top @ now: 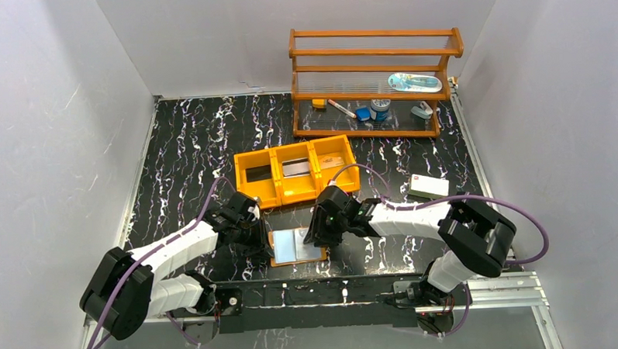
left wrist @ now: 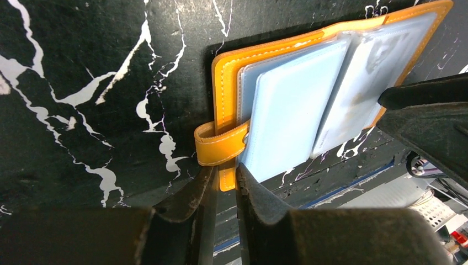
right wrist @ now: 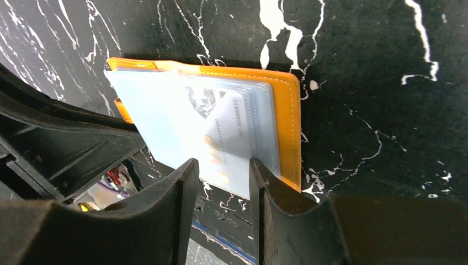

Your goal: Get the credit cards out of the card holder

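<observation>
The card holder (top: pixel 297 246) lies open on the table near the front edge, with pale blue pockets showing. My left gripper (top: pixel 260 242) is shut on its orange left edge (left wrist: pixel 227 178), just below the snap tab (left wrist: pixel 218 143). My right gripper (top: pixel 317 235) is open at the holder's right half. In the right wrist view its jaws (right wrist: pixel 223 168) stand apart at the near edge of a whitish credit card (right wrist: pixel 229 138) that sits in a clear pocket. Other credit cards lie in the orange tray: a dark one (top: pixel 258 173), a grey one (top: pixel 295 168) and a tan one (top: pixel 333 163).
The orange three-compartment tray (top: pixel 274 155) stands just behind the holder. A white box (top: pixel 429 186) lies to the right. A wooden shelf (top: pixel 372 79) with small items stands at the back. The table's front rail (top: pixel 317 287) runs right below the holder.
</observation>
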Action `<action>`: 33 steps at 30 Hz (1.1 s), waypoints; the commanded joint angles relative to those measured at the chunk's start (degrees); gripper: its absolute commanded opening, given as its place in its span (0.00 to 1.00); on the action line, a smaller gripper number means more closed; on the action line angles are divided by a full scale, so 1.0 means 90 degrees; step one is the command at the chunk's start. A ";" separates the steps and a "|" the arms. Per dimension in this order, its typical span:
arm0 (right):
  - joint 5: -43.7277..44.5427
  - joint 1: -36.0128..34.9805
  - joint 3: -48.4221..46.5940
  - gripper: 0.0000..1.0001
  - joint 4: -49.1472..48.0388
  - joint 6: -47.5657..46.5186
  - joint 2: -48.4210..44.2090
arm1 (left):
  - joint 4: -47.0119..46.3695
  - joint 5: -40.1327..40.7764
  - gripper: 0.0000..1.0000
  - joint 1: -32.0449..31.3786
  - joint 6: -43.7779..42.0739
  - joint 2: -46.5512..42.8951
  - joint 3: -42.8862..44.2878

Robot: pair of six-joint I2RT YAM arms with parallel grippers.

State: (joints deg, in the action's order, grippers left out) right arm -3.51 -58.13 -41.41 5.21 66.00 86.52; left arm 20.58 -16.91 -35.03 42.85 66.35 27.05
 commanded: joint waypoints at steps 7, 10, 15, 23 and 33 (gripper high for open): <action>-0.0418 -0.0043 0.0192 0.46 -0.1086 0.0342 -0.0373 | -0.0089 -0.0258 0.16 -0.0050 -0.0011 -0.0052 0.0118; -0.0131 -0.0045 0.0126 0.46 -0.0759 0.0329 -0.0579 | -0.0094 -0.0254 0.16 -0.0044 0.0000 -0.0069 0.0101; 0.0641 -0.0040 -0.0172 0.49 0.0545 0.0178 -0.0680 | -0.0089 -0.0246 0.15 -0.0051 0.0005 -0.0061 0.0121; 0.0561 -0.0038 -0.0088 0.50 0.0622 0.0144 -0.0377 | -0.0097 -0.0247 0.15 -0.0051 -0.0024 -0.0018 0.0132; 0.0471 -0.0045 -0.0276 0.50 0.0766 -0.0028 0.0110 | -0.0114 -0.0260 0.15 -0.0062 -0.0006 -0.0027 0.0139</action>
State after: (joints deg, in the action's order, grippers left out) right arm -0.40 -58.24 -42.11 10.39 67.05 85.84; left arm 19.62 -17.76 -35.11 42.65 66.32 27.05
